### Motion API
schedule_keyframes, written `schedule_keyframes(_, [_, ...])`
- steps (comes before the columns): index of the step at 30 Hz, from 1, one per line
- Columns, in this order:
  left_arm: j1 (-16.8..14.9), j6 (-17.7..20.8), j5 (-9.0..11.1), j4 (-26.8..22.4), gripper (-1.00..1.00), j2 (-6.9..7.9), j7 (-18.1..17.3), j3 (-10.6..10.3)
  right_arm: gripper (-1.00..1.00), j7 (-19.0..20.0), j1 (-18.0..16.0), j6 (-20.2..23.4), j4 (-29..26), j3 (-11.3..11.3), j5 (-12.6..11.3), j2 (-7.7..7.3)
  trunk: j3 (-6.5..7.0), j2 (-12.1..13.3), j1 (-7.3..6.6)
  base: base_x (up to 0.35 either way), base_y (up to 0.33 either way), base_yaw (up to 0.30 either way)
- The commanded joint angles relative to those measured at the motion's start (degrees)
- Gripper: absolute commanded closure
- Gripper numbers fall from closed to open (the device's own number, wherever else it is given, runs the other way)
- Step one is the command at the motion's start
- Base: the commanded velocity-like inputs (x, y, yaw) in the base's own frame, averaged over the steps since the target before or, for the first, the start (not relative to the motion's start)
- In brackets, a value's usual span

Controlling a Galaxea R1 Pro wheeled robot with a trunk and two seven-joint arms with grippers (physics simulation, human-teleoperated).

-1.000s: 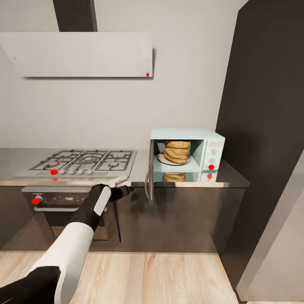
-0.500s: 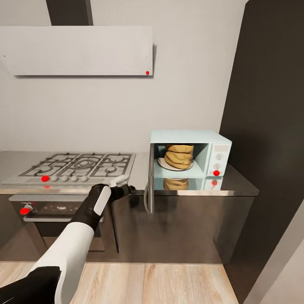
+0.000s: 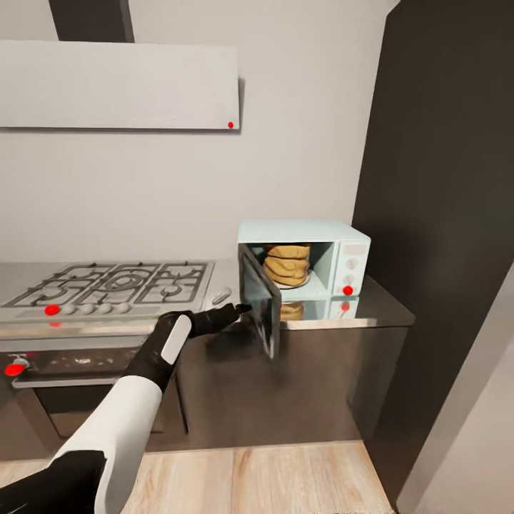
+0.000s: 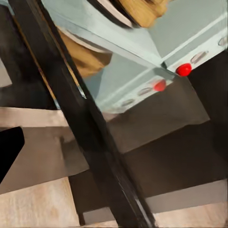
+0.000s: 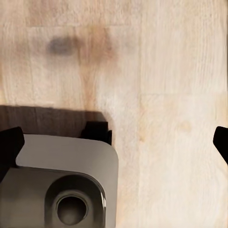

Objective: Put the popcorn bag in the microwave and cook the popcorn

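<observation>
Door: microwave [image 3: 303, 268] door [image 3: 258, 308] now half-swung shut, was fully open | Left gripper [image 3: 239, 310]: tip against door's outer face, finger spread cannot be told, holds nothing | Popcorn bag [image 3: 287, 264]: inside cavity, beyond gripper | Assessment: closing under way, heating pending

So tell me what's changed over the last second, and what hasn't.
The microwave door has swung from wide open to partly closed, with the left end effector reaching forward from beside the stove to its outer face and pushing it. The head camera also shifted, so the whole scene slid. The popcorn bag stays on the plate inside, and the microwave stays on the countertop.
</observation>
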Motion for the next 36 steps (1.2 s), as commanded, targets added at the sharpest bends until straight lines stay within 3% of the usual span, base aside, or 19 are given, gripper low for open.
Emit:
schedule_keyframes(1, [0.0,0.5,-0.1,-0.1,-1.0,-0.5,-0.2,-0.1,-1.0,0.2,0.0,0.0,0.0,-0.5,0.5,-0.01,-0.03,0.0,0.0,0.0,0.0,-0.241])
schedule_keyframes(3, [0.0,0.5,-0.1,-0.3,-1.0,-1.2,-0.2,-1.2,-1.0,0.2,0.0,0.0,0.0,-0.5,0.5,-0.01,0.03,0.0,0.0,0.0,0.0,-0.233])
schedule_keyframes(5, [0.0,0.4,-0.1,-0.6,-1.0,-1.98,-0.2,-4.0,-1.0,0.2,0.0,-0.1,0.0,-0.5,0.5,-0.01,0.09,0.0,0.0,0.0,0.0,-0.223])
schedule_keyframes(12, [-0.1,-0.1,-0.3,-1.5,-1.0,-2.32,0.5,-13.9,-1.0,0.2,0.0,-0.1,0.0,-0.5,0.5,-0.01,0.3,0.0,0.0,0.0,0.0,-0.22])
schedule_keyframes(14, [-0.1,-0.1,-0.3,-4.1,-1.0,-2.31,0.8,-15.4,-1.0,0.2,0.0,-0.1,0.0,-0.5,0.5,-0.01,0.36,0.0,0.0,0.0,0.0,-0.219])
schedule_keyframes(19, [-0.1,-0.2,-0.4,-11.1,-1.0,-2.34,3.0,-16.3,-1.0,0.1,0.0,-0.2,0.0,-0.5,0.5,-0.01,0.51,0.0,0.0,0.0,0.0,-0.219])
schedule_keyframes(24, [0.0,-0.2,-0.1,-13.1,-1.0,-2.41,10.5,-16.7,-1.0,0.2,0.0,-0.2,0.0,-0.5,0.5,-0.01,0.66,0.0,0.0,0.004,0.0,-0.214])
schedule_keyframes(28, [-0.1,-0.2,0.1,-12.7,-1.0,-2.36,11.3,-20.7,-1.0,0.2,0.0,-0.2,0.0,-0.5,0.5,-0.06,0.69,0.0,0.0,0.245,0.0,-0.044])
schedule_keyframes(36, [-0.1,-0.2,0.3,-12.6,-1.0,-2.42,11.4,-21.4,-1.0,0.2,0.0,-0.2,0.0,-0.5,0.5,-0.19,0.69,0.0,0.0,0.318,0.0,-0.002])
